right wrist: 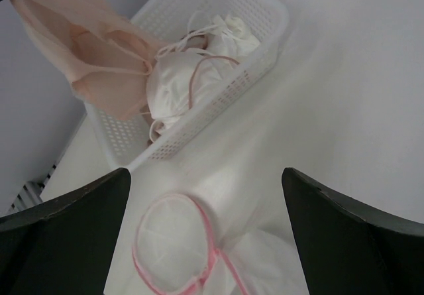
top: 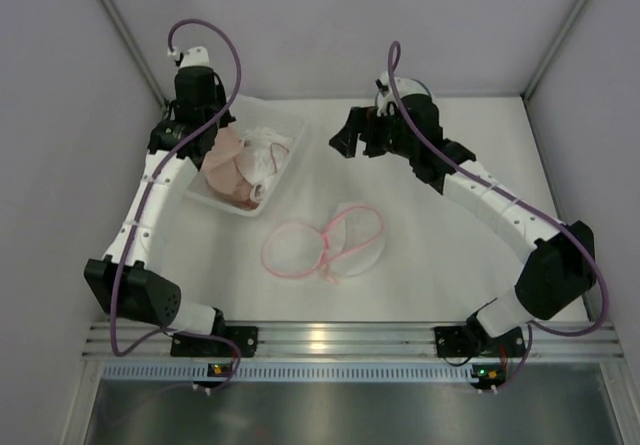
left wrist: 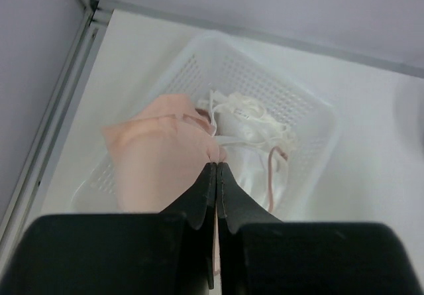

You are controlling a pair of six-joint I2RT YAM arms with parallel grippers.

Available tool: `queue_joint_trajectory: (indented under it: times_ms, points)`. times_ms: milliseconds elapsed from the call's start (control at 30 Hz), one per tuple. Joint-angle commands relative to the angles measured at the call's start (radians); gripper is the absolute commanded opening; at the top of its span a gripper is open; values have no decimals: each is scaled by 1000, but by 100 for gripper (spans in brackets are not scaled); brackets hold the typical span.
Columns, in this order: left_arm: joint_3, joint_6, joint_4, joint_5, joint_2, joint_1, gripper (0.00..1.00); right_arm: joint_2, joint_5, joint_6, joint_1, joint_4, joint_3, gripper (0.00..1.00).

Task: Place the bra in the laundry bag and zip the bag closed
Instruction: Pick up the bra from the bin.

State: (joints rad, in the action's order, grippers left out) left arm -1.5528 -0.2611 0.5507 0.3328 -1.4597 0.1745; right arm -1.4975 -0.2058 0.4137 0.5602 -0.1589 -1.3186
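Note:
A peach bra (left wrist: 159,156) hangs from my left gripper (left wrist: 217,166), whose jaws are shut on its edge, over the white basket (left wrist: 265,76). From the top view, the left gripper (top: 213,130) holds the peach bra (top: 225,155) at the basket's left side. The right wrist view shows the bra (right wrist: 99,63) dangling, its lower end at the basket (right wrist: 265,16). The round white laundry bag with a pink zip (top: 350,237) lies open mid-table, its flap (right wrist: 172,242) laid flat. My right gripper (top: 352,137) is open and empty above the table, right of the basket and behind the bag.
A white bra with a pink strap (right wrist: 179,83) lies in the basket, also seen in the left wrist view (left wrist: 248,119). The basket (top: 208,201) stands at the back left near the enclosure wall. Walls close in the table on three sides.

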Motion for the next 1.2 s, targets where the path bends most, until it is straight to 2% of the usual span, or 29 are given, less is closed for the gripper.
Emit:
queue_joint_trajectory:
  times_ms: [0, 133, 233, 433, 667, 800, 1000, 1167]
  points:
    - [-82, 49, 6, -23, 42, 42, 0, -33, -104, 17, -3, 198, -57, 98]
    - [-136, 65, 8, -31, 42, 75, 0, -84, -153, 10, 0, 364, -47, 99]
    - [-170, 71, 5, -18, 29, 76, 0, -144, -187, 43, 1, 407, -85, 98]
    - [-279, 83, 5, -9, -11, 76, 0, -207, -205, 79, 7, 443, -130, 98]
    - [-493, 97, 6, -35, -102, 71, 0, -207, -176, 88, 9, 443, -111, 98]
    - [-550, 79, 6, -60, -157, 69, 0, -185, -87, 73, 9, 374, -103, 98]
    - [-434, 25, 2, -31, -159, 46, 0, -168, -15, 59, 3, 317, -73, 98]
    - [-219, -9, -35, 0, -82, 19, 0, -170, 0, 43, 0, 283, -60, 98]
